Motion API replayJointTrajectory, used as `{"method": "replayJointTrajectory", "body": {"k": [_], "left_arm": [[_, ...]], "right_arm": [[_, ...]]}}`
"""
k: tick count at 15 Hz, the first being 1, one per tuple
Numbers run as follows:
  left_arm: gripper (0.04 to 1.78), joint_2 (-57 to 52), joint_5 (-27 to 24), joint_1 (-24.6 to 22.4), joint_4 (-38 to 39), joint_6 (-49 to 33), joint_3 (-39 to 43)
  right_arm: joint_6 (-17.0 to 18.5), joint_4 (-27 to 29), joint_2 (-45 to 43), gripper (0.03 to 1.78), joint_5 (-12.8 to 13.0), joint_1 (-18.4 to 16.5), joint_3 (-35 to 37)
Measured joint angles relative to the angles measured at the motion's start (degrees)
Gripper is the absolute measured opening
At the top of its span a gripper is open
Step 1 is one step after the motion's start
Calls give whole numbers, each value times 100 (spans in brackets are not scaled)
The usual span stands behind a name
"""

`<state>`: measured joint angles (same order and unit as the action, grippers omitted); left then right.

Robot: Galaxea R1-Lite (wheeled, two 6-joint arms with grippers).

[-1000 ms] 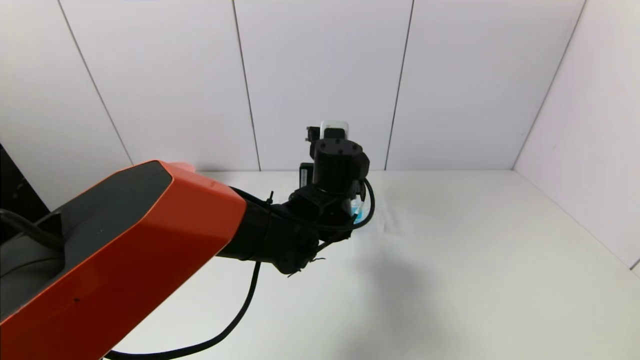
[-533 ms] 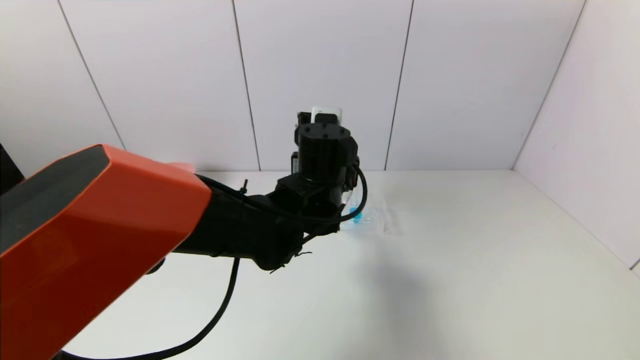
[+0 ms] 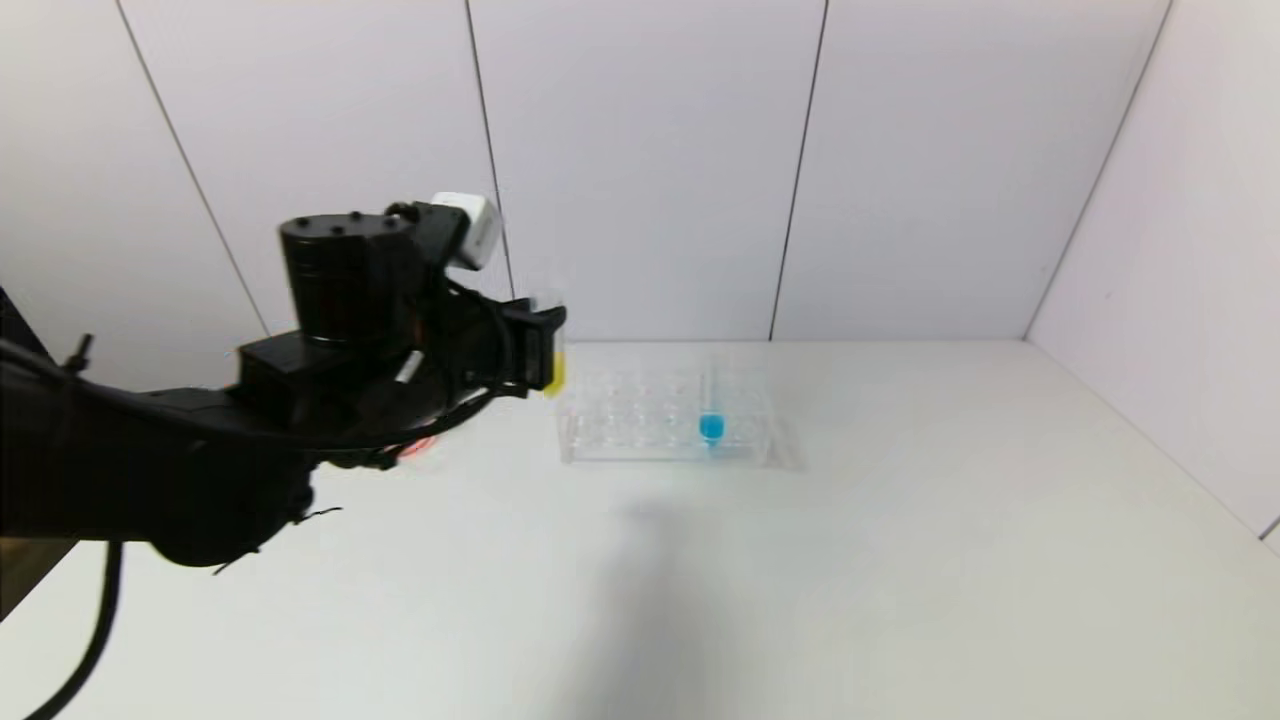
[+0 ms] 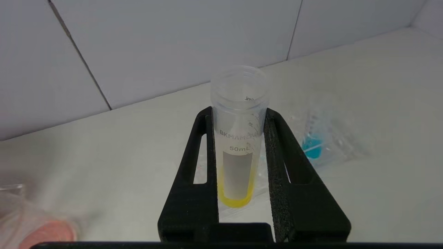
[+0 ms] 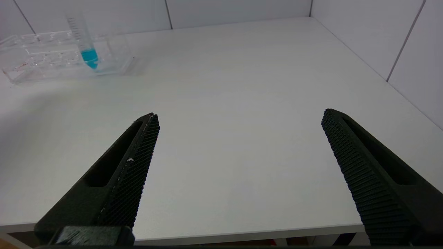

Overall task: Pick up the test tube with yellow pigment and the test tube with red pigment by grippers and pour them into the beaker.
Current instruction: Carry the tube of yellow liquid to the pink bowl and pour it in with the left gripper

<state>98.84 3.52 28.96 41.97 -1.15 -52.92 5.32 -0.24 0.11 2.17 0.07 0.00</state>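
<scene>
Currently we find the left gripper (image 4: 238, 138) clamped on the yellow tube (image 4: 238, 138), upright so nothing spills, clear of the rack (image 3: 665, 420). Right gripper (image 5: 238, 152) parked, fingers apart. Beaker partly in view.

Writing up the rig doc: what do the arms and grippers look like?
Left gripper: matte black, two flat tapered fingers with long slots and textured inner pads; black cylindrical wrist, small white camera block, loose black cables. Right gripper: same black slotted fingers, mesh-textured pads.
</scene>
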Motion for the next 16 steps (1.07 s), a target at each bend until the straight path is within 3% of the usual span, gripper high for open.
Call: {"method": "replayJointTrajectory", "body": {"k": [5,11,13,16], "left_arm": [[43,-1102,-2124,-2039,9,158,1240],[43,-1574,-4329,-4663,-57,618,1742],[43,-1368,-4654,-5238,-83,906,1648],[43,-805,-4707,-5572,-293,1087,1039]], "right_arm": [[0,0,0,171,2,-2,0],[2,0,0,171,-2,-2,0],[0,0,0,171,0,-2,0],[0,0,0,171,0,-2,0]]}}
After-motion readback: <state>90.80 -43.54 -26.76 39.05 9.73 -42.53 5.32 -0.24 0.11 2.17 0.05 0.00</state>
